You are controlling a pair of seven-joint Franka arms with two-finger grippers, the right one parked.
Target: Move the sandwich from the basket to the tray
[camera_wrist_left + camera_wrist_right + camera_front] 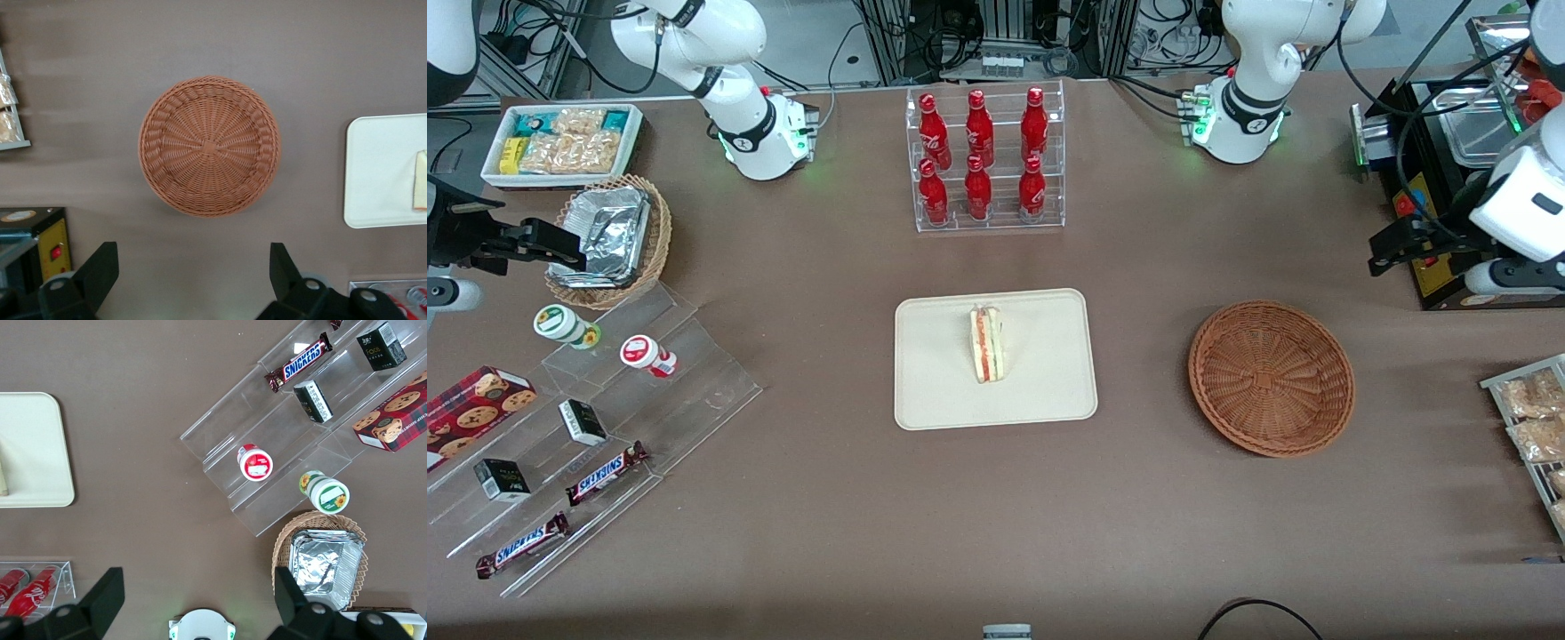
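The sandwich (987,344) lies on the cream tray (934,391) at the table's middle, filling edge up. The reddish-brown wicker basket (1272,378) is empty, beside the tray toward the working arm's end. My left gripper (1376,253) hangs high above the table, farther from the front camera than the basket, open and empty. In the left wrist view its black fingers (100,267) stand wide apart over bare table, short of the basket (209,146). The tray's edge (377,173) and a sliver of the sandwich (420,180) show there too.
A clear rack of red bottles (983,160) stands farther from the front camera than the tray. A black appliance (1440,178) sits beside my gripper. A snack rack (1534,418) lies at the working arm's end. Acrylic steps with snacks (587,444), a foil basket (609,240) and a white bin (560,142) fill the parked arm's end.
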